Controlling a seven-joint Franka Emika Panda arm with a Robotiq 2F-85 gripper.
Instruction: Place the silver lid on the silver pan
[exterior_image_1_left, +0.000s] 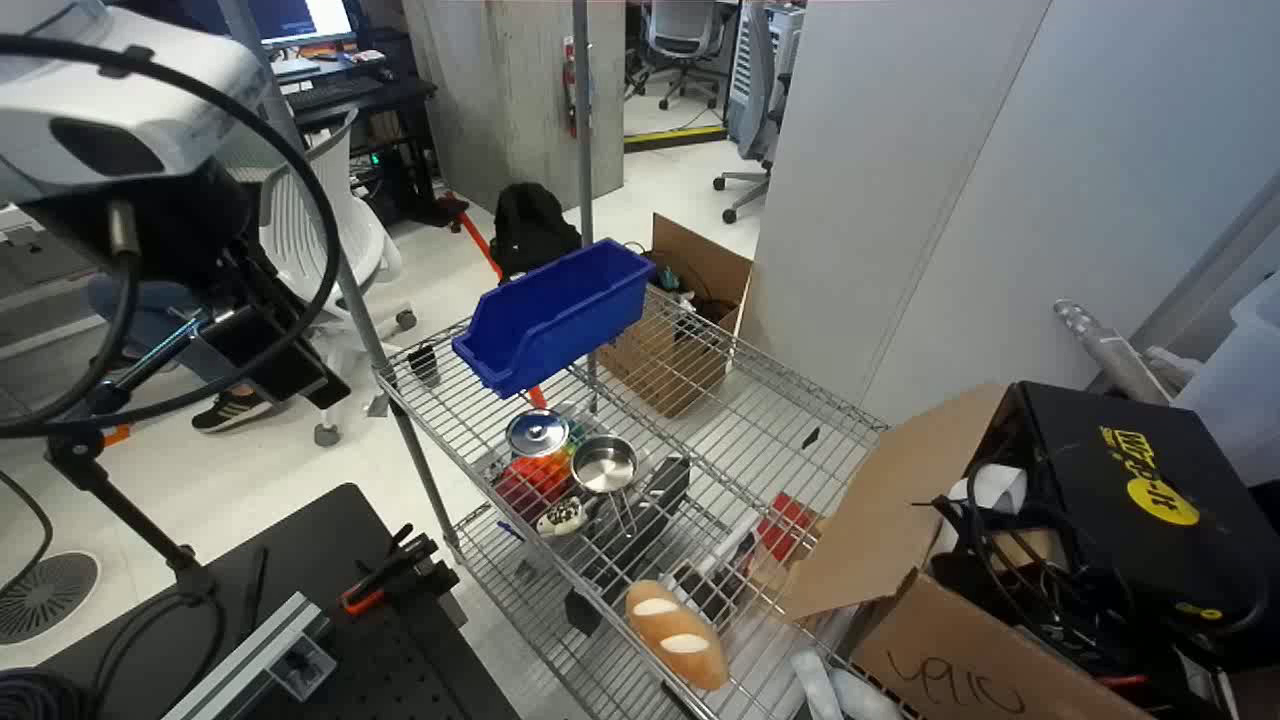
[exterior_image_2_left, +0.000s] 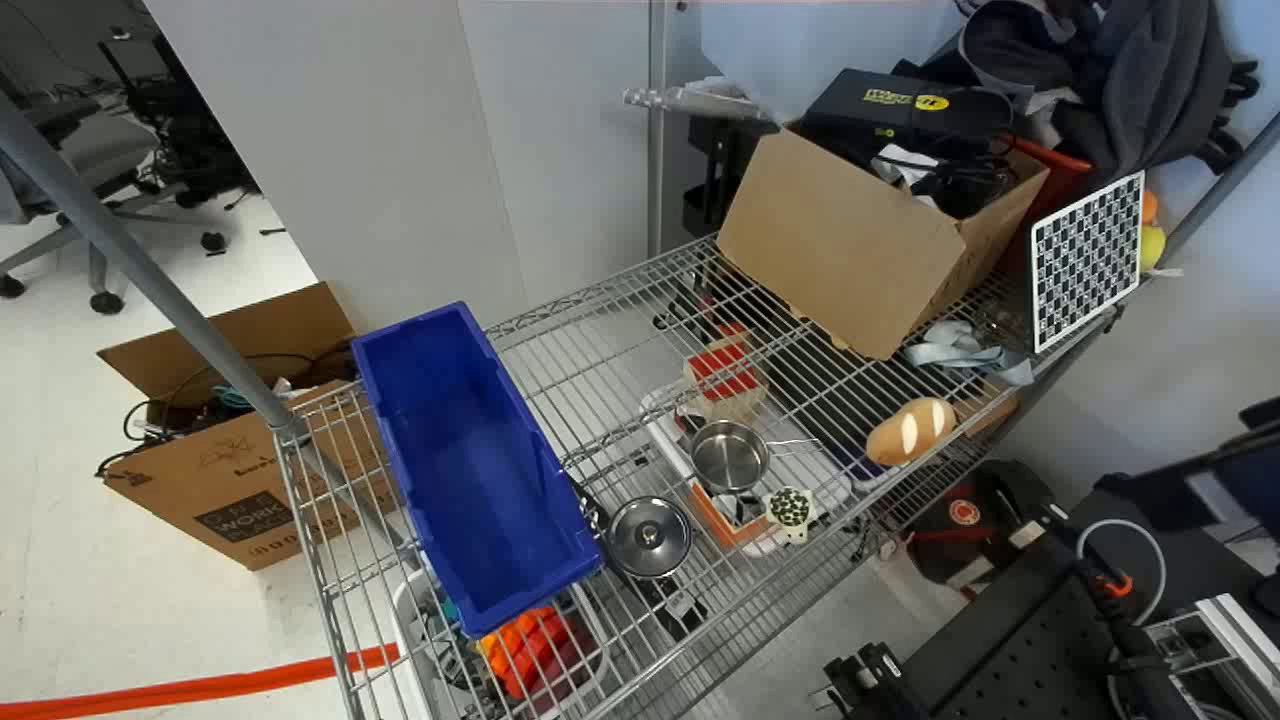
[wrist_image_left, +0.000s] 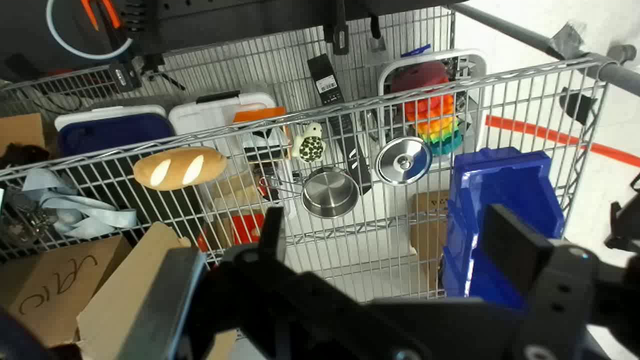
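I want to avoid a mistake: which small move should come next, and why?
Probably bring the open end effector toward the knob of the silver lid: nothing is gripped, and the lid lies knob up, apart from the uncovered silver pan.

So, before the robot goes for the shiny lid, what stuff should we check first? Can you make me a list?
1. Gripper open and free: ok, it stands open and holds nothing.
2. Silver lid the right way up: ok, it lies on the wire shelf with its knob on top.
3. Silver pan ready: ok, its open side faces up and nothing shows inside.
4. Gripper at the knob: not ok, it hangs away from the lid.
5. Lid apart from the blue bin: ok, the wrist view shows a gap.
6. Lid fits the pan: cannot tell, though they look similar in size.
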